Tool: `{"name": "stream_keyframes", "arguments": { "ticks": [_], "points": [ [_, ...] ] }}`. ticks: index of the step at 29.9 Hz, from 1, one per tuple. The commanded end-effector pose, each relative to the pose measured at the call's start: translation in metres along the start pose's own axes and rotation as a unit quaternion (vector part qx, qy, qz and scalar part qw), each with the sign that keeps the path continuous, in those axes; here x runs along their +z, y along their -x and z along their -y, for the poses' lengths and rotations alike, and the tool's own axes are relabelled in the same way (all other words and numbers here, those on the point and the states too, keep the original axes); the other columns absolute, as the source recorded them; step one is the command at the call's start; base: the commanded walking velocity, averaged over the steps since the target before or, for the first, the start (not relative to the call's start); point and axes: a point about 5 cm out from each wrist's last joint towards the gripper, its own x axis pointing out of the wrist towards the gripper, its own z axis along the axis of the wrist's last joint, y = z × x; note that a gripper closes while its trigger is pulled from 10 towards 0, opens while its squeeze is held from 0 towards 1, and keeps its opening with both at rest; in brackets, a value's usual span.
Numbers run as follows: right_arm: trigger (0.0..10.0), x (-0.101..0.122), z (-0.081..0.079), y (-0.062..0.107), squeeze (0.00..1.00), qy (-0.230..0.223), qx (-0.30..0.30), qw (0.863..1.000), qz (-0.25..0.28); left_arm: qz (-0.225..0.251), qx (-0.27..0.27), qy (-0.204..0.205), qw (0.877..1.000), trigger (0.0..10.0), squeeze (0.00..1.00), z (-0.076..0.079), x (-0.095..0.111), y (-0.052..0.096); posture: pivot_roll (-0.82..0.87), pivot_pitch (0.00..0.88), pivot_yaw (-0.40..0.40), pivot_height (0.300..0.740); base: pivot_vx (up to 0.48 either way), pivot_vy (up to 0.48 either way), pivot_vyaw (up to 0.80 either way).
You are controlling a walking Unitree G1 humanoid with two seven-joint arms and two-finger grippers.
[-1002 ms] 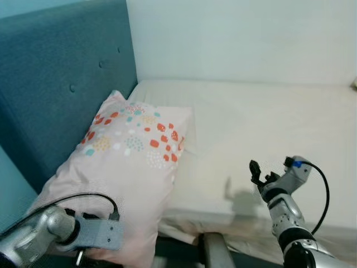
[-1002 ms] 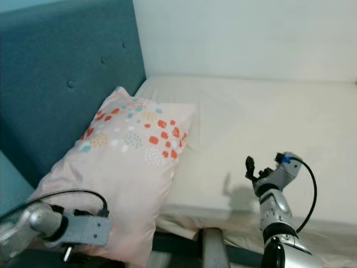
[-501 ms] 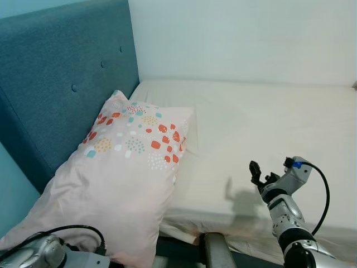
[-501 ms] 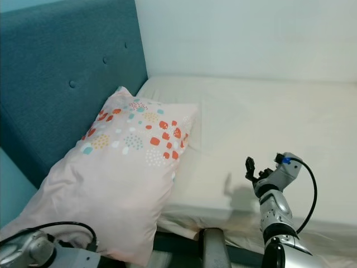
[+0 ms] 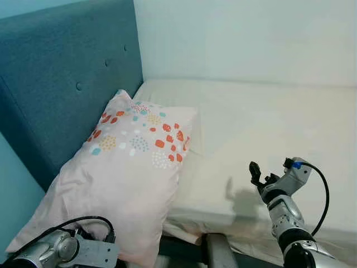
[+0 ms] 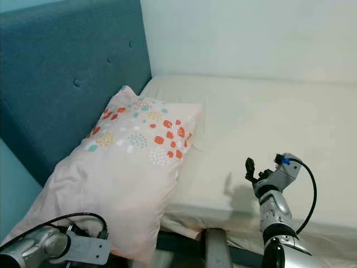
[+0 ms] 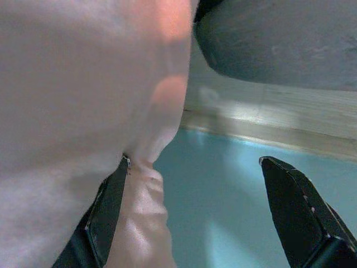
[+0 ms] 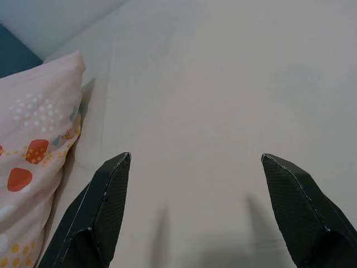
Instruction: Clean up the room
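The left gripper, fingers spread apart, is sitting at the pillow corner. Close on 1 fold only. The right gripper is hovering, fingers apart.

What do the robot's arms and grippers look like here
Both arms are silver metal with rounded, jointed segments. A black cable loops over the left arm near its flat grey wrist plate; another arcs from the right wrist, ending at a small blue connector. The left gripper and right gripper each have two long, black, tapered fingers with a finely textured surface.
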Motion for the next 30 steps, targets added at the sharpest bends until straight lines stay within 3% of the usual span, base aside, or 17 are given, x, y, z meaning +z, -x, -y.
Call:
{"name": "stream_keyframes", "arguments": {
  "ticks": [1, 5, 6, 7, 9, 11, 12, 16, 18, 23, 30],
  "points": [
    [10.0, -0.001, 0.003, 0.001, 0.00, -0.003, -0.005, 1.000, -0.004, 0.011, 0.019, -0.019, 1.000, 10.0, 0.00, -0.003, 0.007, -0.003, -0.06, 0.000, -0.003, 0.466, 0.000, 0.000, 0.00],
    [10.0, 0.000, 0.004, 0.001, 0.00, -0.003, -0.006, 1.000, -0.002, 0.011, 0.033, -0.020, 0.999, 10.0, 0.00, -0.004, 0.007, -0.003, -0.06, 0.000, -0.001, 0.466, 0.000, 0.000, 0.00],
    [10.0, 0.000, 0.004, 0.001, 0.00, -0.003, -0.006, 1.000, -0.001, 0.013, 0.077, -0.011, 0.997, 10.0, 0.00, -0.014, 0.008, -0.002, -0.06, 0.000, -0.005, 0.466, 0.000, 0.000, 0.00],
    [10.0, 0.000, 0.004, 0.001, 0.00, -0.003, -0.006, 1.000, -0.001, 0.013, 0.077, -0.011, 0.997, 10.0, 0.00, -0.014, 0.008, -0.002, -0.06, 0.000, -0.005, 0.466, 0.000, 0.000, 0.00],
    [10.0, 0.001, 0.003, 0.001, 0.00, -0.003, -0.004, 1.000, 0.000, 0.042, 0.176, 0.021, 0.983, 10.0, 0.00, -0.042, 0.015, 0.004, -0.06, 0.000, -0.008, 0.466, 0.000, 0.000, 0.00],
    [10.0, 0.002, 0.001, 0.000, 0.00, -0.003, -0.002, 1.000, 0.001, 0.060, 0.247, 0.023, 0.967, 10.0, 0.00, -0.066, 0.023, 0.011, -0.06, 0.000, -0.010, 0.466, 0.000, 0.000, 0.00],
    [10.0, 0.002, 0.001, 0.000, 0.00, -0.003, -0.002, 1.000, 0.001, 0.060, 0.247, 0.023, 0.967, 10.0, 0.00, -0.066, 0.023, 0.011, -0.06, 0.000, -0.010, 0.466, 0.000, 0.000, 0.00],
    [10.0, 0.005, -0.001, -0.002, 0.00, -0.003, 0.001, 1.000, 0.006, 0.081, 0.349, 0.012, 0.933, 10.0, 0.00, -0.107, 0.036, 0.029, -0.06, 0.000, -0.012, 0.466, 0.000, 0.000, 0.00],
    [10.0, 0.006, -0.001, -0.003, 0.00, -0.002, 0.003, 1.000, 0.008, 0.090, 0.380, 0.011, 0.920, 10.0, 0.00, -0.118, 0.040, 0.035, -0.06, 0.000, -0.012, 0.466, 0.000, 0.000, 0.00],
    [10.0, 0.007, -0.001, -0.002, 0.00, -0.002, 0.003, 1.000, 0.008, 0.095, 0.390, 0.014, 0.916, 10.0, 0.00, -0.125, 0.044, 0.037, -0.07, 0.000, -0.012, 0.466, 0.000, 0.000, 0.00],
    [10.0, 0.007, 0.000, -0.002, 0.00, 0.000, 0.004, 1.000, 0.010, 0.125, 0.388, 0.031, 0.913, 10.0, 0.00, -0.130, 0.067, 0.025, -0.08, 0.000, -0.012, 0.466, 0.000, 0.000, 0.00]
  ]
}}
